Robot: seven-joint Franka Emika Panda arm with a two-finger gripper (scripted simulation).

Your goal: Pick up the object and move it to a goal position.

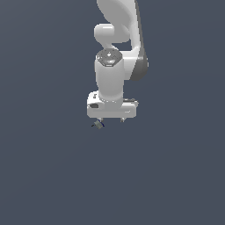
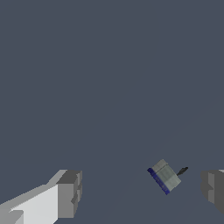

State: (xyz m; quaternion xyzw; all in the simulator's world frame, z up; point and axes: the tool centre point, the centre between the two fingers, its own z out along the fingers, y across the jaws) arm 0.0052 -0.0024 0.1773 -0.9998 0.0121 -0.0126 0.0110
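Surface: flat, uniform slate-grey all round, no edges or walls visible. Exterior view: white arm pointing down, gripper low over the surface, object tiny, dark, just below its end on exterior view's left. Wrist view adds detail: object greenish-grey w/ blue edge, tilted. Fingers spread wide, object between them, nearer one finger, touching neither. Nothing held.
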